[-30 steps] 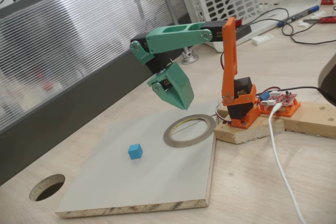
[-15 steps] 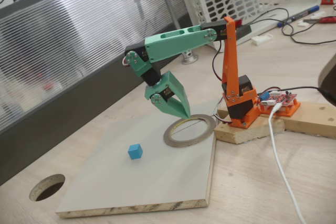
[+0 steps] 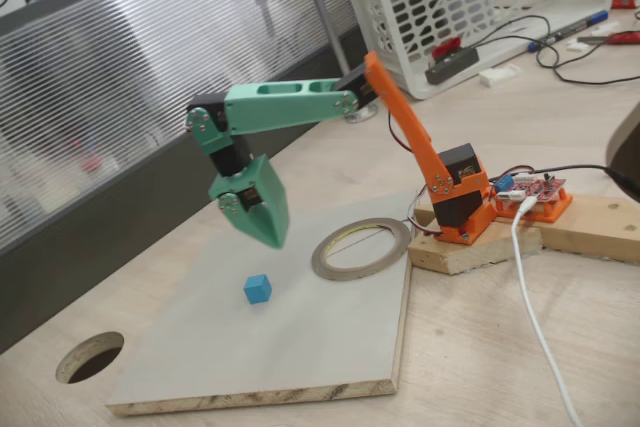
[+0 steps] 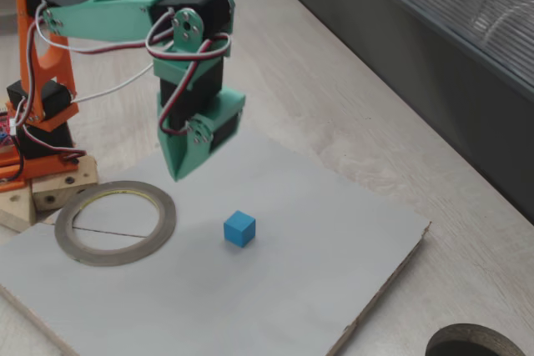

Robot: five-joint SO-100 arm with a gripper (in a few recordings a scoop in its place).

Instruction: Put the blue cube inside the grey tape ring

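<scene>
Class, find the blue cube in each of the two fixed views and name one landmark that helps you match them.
A fixed view: the cube sits left of centre on the grey board, left of the tape ring.
Another fixed view: the cube sits near the centre, right of the ring.
Shared landmark: the ring; the gripper hangs above the board, close to the cube.

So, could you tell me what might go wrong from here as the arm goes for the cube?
1. The blue cube is far smaller than the hand, which hangs above it with its tips together; it likely needs opening first, or it may knock the cube away.
2. The cube sits loose on the smooth grey board, so an off-centre pinch could make it skid.
3. The grey tape ring lies flat and unfixed; a low carry could nudge it.
</scene>
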